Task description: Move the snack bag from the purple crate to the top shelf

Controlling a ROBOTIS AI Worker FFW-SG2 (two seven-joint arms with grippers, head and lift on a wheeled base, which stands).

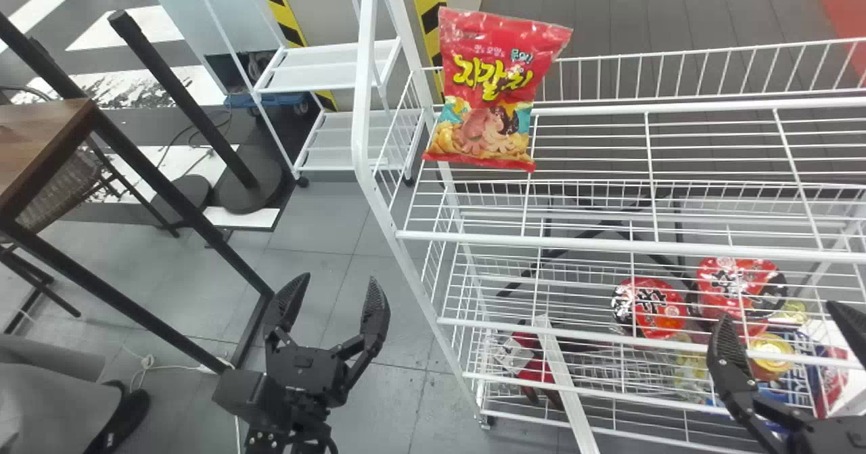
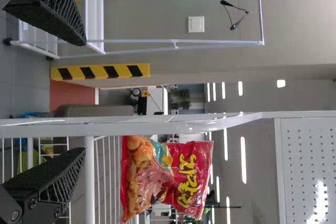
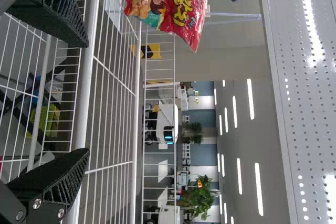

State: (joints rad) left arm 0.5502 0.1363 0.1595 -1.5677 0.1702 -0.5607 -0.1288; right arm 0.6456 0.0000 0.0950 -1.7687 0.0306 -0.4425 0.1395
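Okay so, looking at the snack bag standing upright on the wire top shelf, way over at the left end, printed front facing the near side. Well apart from both grippers.

Over to the left gripper: hanging above the floor at the near side, just left of the rack, fingers spread wide apart. Same deal with the right gripper: at the near right, by the front of the rack, fingers apart too.

Lower down in the rack, toward the right, see two round red packs near each other, plus a yellow-topped container nearer than those. Can also spot a small white cart on the far left behind the rack, and at the left edge a wooden tabletop on black legs.
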